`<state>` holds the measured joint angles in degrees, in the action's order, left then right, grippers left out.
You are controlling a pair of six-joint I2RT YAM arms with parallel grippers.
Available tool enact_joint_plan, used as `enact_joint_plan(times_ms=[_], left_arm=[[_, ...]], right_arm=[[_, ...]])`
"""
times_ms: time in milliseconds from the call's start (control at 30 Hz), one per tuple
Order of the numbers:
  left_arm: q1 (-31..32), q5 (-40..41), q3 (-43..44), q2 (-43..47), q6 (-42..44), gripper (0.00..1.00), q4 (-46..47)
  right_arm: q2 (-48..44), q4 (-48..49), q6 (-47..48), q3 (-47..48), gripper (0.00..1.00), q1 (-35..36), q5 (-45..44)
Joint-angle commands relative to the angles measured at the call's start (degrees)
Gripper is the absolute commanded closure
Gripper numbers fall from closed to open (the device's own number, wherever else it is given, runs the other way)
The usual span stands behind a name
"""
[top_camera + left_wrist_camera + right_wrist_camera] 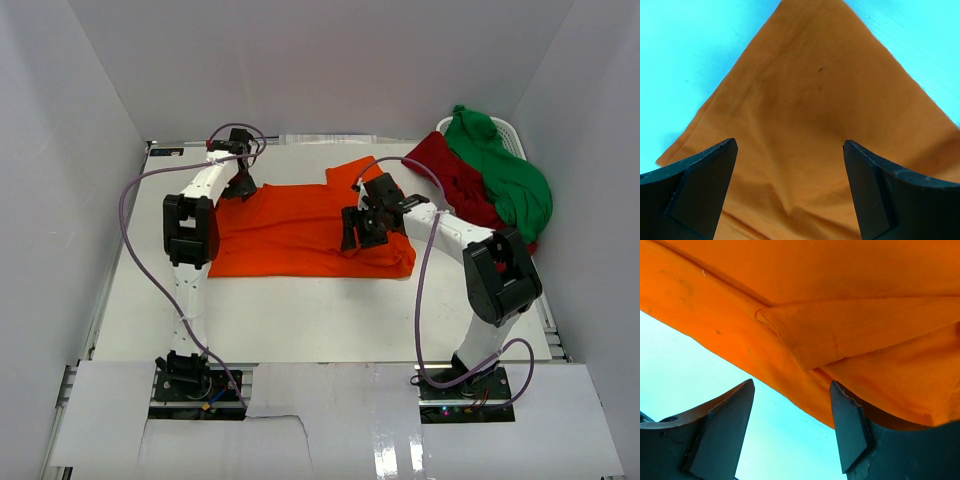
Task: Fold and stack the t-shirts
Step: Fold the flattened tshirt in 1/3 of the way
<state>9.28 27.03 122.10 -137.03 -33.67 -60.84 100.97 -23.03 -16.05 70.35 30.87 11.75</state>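
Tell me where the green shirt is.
In the top view, the green shirt lies at the far right corner of the table, heaped on the dark red shirt by a white basket.

We see the white table (300, 320) carrying the orange shirt (290, 235) spread at its centre, and a white basket (505, 130) at two o'clock.

The orange t-shirt (290, 235) is soft, matt cloth, lightly creased; the dark red t-shirt (455, 180) and green t-shirt (510, 180) look alike. The fingers (690, 195) look like matt black plastic, and the desk (320, 320) is smooth and white.
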Motion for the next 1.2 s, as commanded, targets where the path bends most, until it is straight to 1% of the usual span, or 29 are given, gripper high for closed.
enact_joint_plan(times_ms=[0,167,333,400,567,867,967,1167], left_arm=[[-0.75,0.04,3.31,-0.25,-0.34,0.02,0.72],[-2.59,0.04,2.79,-1.66,-1.57,0.02,0.55],[-4.44,2.15,0.94,-0.70,-3.24,0.02,0.55],[-5.15,1.80,0.51,-0.08,-3.86,0.02,0.72],[-5.24,2.77,-0.29,2.11,-4.65,0.02,0.90],[-4.97,0.57,-2.57,4.93,-4.12,0.02,2.48],[-4.62,0.48,-3.19,5.37,-3.86,0.02,2.92],[-4.01,0.48,-3.63,5.72,-3.60,0.02,3.36]], right_arm=[[-2.62,1.05,-1.61,-1.09,0.32,1.03,-0.23],[-1.48,1.75,-2.05,-1.88,0.36,2.08,-0.33],[-0.33,1.84,-2.49,-1.88,0.37,2.44,-1.02],[0.19,2.11,-2.58,-1.88,0.39,2.53,-1.29],[1.42,2.20,-2.58,-1.53,0.42,2.61,-2.08],[4.32,3.08,-2.67,0.58,0.48,2.61,-1.64],[4.59,3.16,-2.84,1.19,0.52,2.61,-1.64],[5.38,3.95,-2.84,1.46,0.53,2.70,-1.38]])
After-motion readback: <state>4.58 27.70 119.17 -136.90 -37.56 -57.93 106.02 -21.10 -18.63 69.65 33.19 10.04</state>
